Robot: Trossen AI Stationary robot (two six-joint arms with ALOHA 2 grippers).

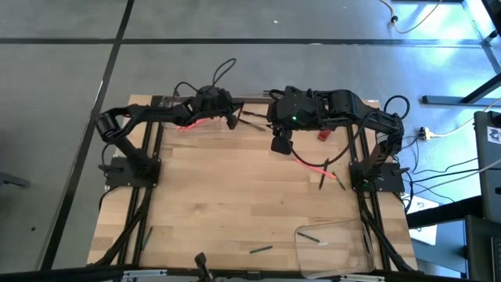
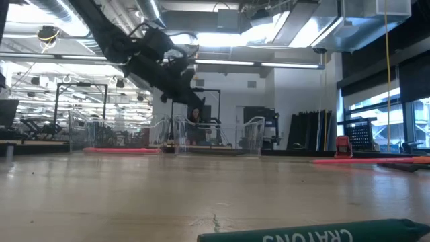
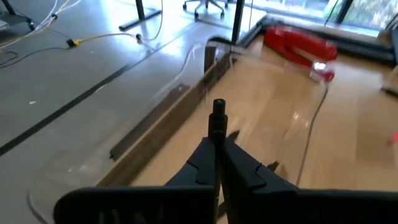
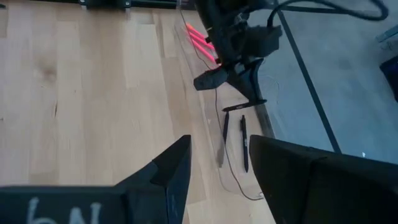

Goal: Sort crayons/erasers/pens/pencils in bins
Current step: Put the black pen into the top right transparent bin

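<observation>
Green crayon (image 2: 316, 233) lies nearest: light, stiff, round, roll-prone; I grip mid-length. Left claw (image 3: 217, 124), above the far bin (image 4: 249, 124), pinches a black pen (image 3: 217, 115); right claw (image 4: 221, 165) is spread.

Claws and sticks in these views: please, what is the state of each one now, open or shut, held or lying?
left claw: shut on the black pen.
black pen: held, sticking out past the fingertips.
right claw: open, empty, above the table.
two black pens: lying side by side.
green crayon: lying flat on the table.
clear bin: standing open, sticks inside.
</observation>
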